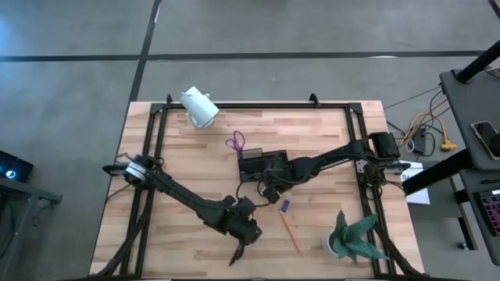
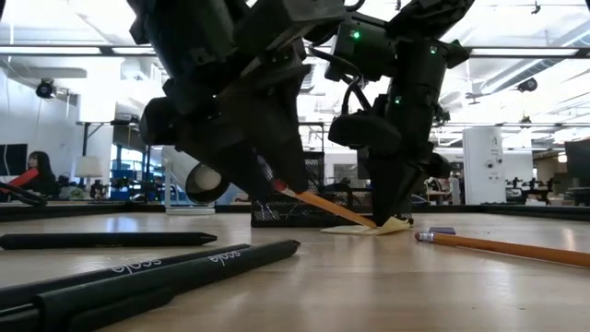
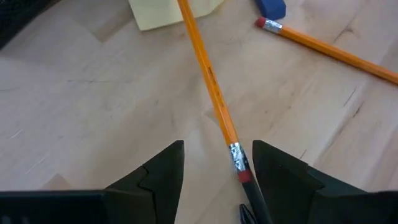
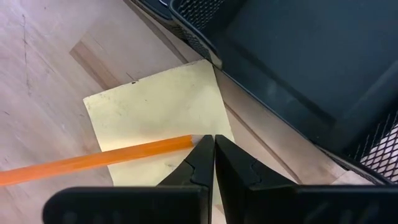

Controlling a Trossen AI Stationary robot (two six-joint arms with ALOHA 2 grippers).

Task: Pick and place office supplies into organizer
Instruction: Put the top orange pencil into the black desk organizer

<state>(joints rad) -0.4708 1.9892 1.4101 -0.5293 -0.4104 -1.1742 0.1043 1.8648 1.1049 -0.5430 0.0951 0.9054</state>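
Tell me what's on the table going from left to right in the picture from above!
White desk lamp → purple scissors → black organizer → small purple piece → orange pencil → green plant.

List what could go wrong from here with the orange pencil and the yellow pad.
1. The orange wooden pencil sits tilted between the open left pincer, leaning on one finger only; it may slip out and roll.
2. Its tip rests on the yellow square sticky-note pad, right against the shut right pincer; a push from either arm might skid the pad or snap the tip.
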